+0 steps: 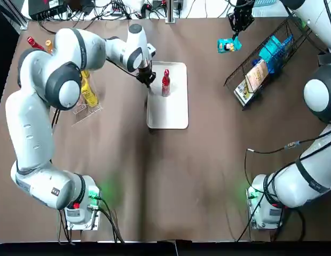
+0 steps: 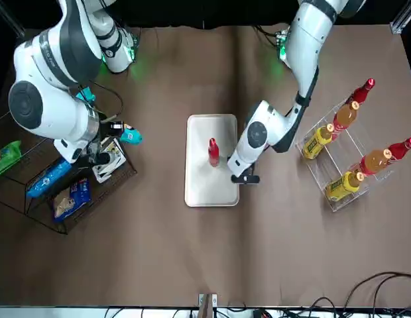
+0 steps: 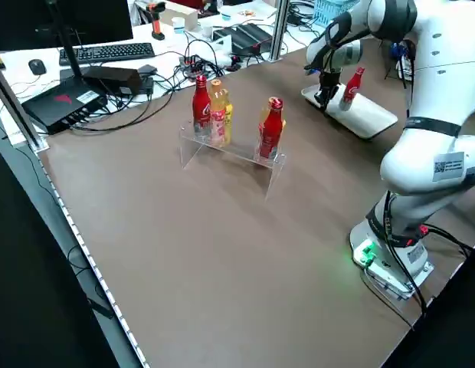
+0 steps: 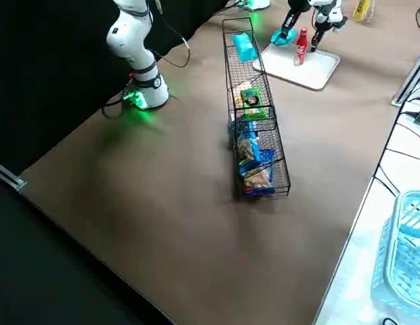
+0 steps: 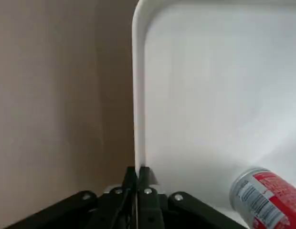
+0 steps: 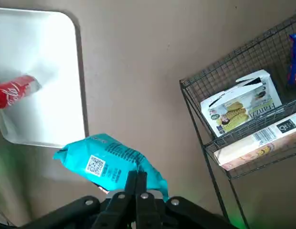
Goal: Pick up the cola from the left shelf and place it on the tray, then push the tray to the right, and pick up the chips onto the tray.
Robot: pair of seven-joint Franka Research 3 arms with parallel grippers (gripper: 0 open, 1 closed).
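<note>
A red cola bottle point(image 1: 165, 82) stands upright on the white tray point(image 1: 173, 114) near its middle. My left gripper point(image 1: 147, 79) is shut and empty, low at the table. Its fingertips point(image 5: 137, 174) rest against the outside of the tray's left rim point(image 5: 138, 95), with the cola point(image 5: 265, 198) just inside. My right gripper point(image 1: 240, 24) hangs above the table to the tray's far right. It is shut on the top of a teal chips bag point(image 6: 110, 162), which dangles in the air point(image 1: 228, 45).
A clear shelf point(image 1: 85, 90) with several red and yellow bottles stands left of the tray. A wire rack point(image 1: 267, 58) with snack packs and boxes lies at the far right. Cables run along the back edge.
</note>
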